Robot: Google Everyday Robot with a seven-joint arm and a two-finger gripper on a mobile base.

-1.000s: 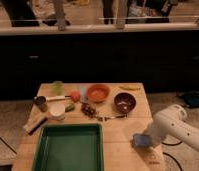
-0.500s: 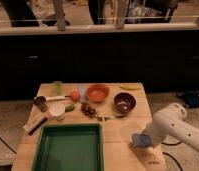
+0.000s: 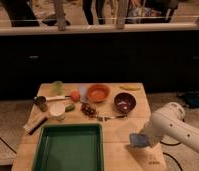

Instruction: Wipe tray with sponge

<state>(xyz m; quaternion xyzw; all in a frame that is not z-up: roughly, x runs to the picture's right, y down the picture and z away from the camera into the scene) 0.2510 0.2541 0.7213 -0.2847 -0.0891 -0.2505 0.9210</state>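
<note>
1. Where the wooden table [image 3: 115, 145] comes nearest, the tray [image 3: 68, 127] lies flat on its left half, long side toward the camera.
2. Right of the tray and apart from its rim, the sponge [image 3: 138, 139] is pinched in the gripper [image 3: 142, 136], whose jaws are pressed onto it (whether the sponge touches the wood, I cannot tell).
3. Behind the gripper, the white arm [image 3: 175, 125] slants in from the right edge.
4. Just beyond the tray stand a white cup [image 3: 57, 111] and a small green lump [image 3: 69, 107].
5. Farther back sit an orange bowl [image 3: 98, 92] and, to its right, a dark bowl [image 3: 125, 102].
</note>
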